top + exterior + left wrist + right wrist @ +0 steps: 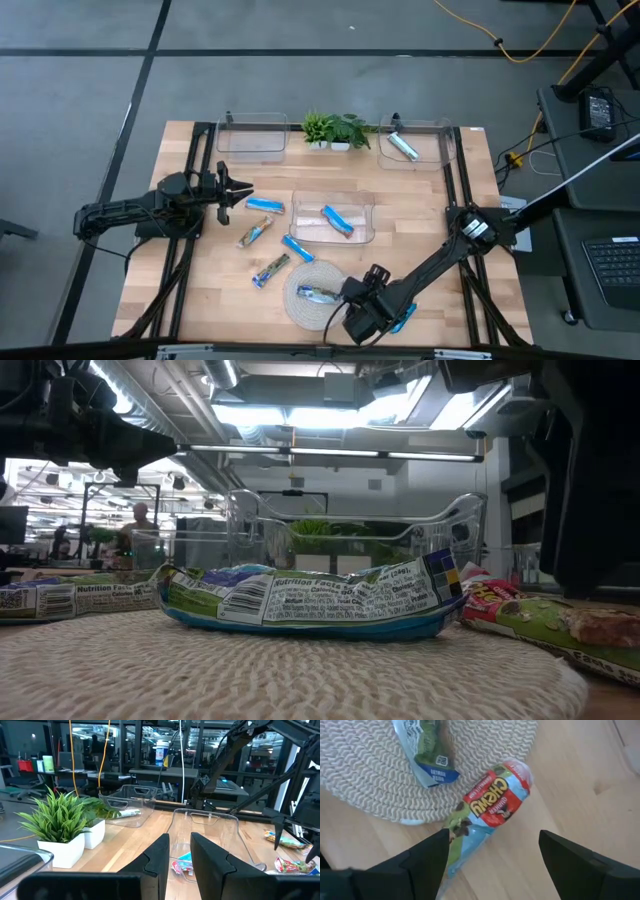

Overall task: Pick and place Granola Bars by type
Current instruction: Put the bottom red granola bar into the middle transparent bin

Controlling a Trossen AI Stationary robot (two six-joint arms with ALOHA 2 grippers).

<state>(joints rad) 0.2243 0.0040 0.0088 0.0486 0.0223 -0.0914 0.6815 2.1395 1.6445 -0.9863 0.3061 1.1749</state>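
The right jaws [490,855] stand wide apart just above a red-and-blue granola bar [490,805] that lies on the counter [420,220] with one end touching the round woven mat [300,300]. A green-and-blue bar [320,294] rests on the mat. The left jaws [243,190] hang nearly closed and hold nothing, near a blue bar [264,205]. Three more bars lie loose between them, one is in the middle clear bin [300,205], and one in the far right bin [440,150].

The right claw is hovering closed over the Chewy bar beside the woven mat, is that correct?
Not quite: the right claw is open, its fingers spread on either side of the Chewy bar, as the right wrist view shows. It does hover over that bar beside the woven mat.
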